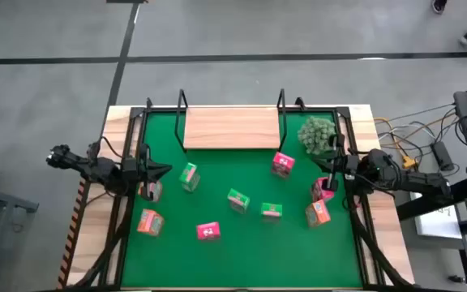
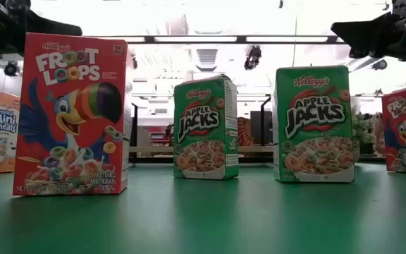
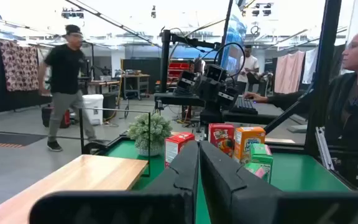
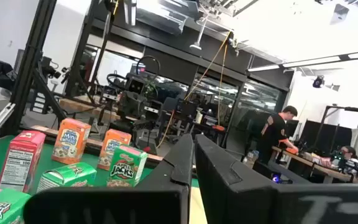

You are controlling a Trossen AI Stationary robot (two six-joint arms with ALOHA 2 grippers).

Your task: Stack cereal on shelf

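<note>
Two dark jointed arms, black angular claw fingers (image 3: 185, 180), closed together

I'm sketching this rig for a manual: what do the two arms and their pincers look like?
Both arms are black and built of chunky jointed segments. The left pincer and the right pincer each end in two flat, dark, tapering fingers. Thin black cables trail off behind the right arm. No markings are legible on either.
</note>
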